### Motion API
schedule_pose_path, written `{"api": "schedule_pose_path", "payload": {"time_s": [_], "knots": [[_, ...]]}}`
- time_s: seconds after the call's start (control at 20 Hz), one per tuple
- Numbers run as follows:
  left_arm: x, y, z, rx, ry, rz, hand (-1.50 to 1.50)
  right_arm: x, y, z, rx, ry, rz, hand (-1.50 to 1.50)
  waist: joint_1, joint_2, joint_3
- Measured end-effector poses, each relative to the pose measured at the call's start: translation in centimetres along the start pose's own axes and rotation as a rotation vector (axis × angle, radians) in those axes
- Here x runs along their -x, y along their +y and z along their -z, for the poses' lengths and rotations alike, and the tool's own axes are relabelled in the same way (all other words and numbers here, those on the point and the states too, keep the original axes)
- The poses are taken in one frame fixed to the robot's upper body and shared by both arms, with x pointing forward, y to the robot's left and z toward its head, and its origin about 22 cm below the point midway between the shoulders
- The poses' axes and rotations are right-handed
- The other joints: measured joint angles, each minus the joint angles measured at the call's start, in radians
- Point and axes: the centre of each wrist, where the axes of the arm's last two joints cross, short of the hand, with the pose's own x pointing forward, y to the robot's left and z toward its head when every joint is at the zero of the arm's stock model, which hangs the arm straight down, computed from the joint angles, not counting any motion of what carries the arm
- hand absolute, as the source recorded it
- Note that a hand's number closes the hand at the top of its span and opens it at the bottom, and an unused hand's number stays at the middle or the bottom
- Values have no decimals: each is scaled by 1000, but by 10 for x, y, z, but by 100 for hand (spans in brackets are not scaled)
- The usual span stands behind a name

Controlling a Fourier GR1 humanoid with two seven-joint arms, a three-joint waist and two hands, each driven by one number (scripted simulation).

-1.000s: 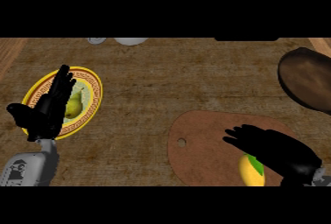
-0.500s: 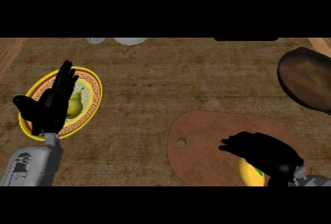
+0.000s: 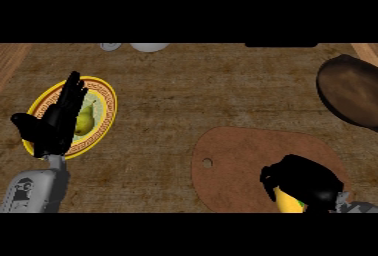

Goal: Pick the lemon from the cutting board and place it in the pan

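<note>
Lemon (image 3: 286, 202) sits at the five o'clock corner of the view, only a yellow sliver of it showing under the right hand (image 3: 304, 180), whose fingers are curled down over it; whether they actually clasp the fruit cannot be told, since the hand hides the contact. The fruit lies at the lower right part of the cutting board (image 3: 240, 167), close to the board's near edge and to the bottom limit of the view. The board is a rounded brown slab with a small hole near its nine o'clock edge, and most of its surface toward eleven and twelve o'clock is bare.

The pan (image 3: 352, 92) is a dark brown bowl shape at two o'clock, cut off by the right edge of the view. Its lower rim is just beside the board's upper right edge, with a narrow strip of counter (image 3: 192, 90) between them.

At nine o'clock the left hand (image 3: 53, 125) rests open, fingers straight and pointing up, over a yellow-rimmed plate (image 3: 108, 102) that holds a pear (image 3: 86, 117); the fingers cover part of the pear and the plate's left side. A wide stretch of bare counter runs between the plate and the board, and on toward twelve o'clock. At the far edge, around eleven to twelve o'clock, two pale rounded objects (image 3: 148, 47) show only partly.
</note>
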Motion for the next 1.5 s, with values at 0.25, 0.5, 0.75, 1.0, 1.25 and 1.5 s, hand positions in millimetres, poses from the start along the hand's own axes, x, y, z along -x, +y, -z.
{"api": "schedule_pose_path", "payload": {"time_s": [0.25, 0.5, 0.75, 1.0, 1.25, 1.5], "knots": [[3, 7, -3, -12, 2, 1, 0, -10, 27, -18, 50, 99, 106, 150, -12, -3, 0], [-2, 2, -2, -13, -2, 1, 0, -18, 44, -37, 147, 203, 178, 150, -13, -2, 1], [-1, 6, -1, -15, 2, -4, 0, -17, 25, -65, 428, 260, 155, 150, -21, -2, 2], [2, 6, -1, -18, 2, 3, 0, -17, 9, -99, 669, 277, 185, 150, -21, 0, 2], [4, 0, -3, -5, 0, 1, 0, -4, -11, -121, 839, 326, 248, 150, -9, 2, 2], [-1, 8, 1, 3, -5, 0, 0, 27, -26, -133, 955, 329, 402, 150, 0, 3, 2]]}}
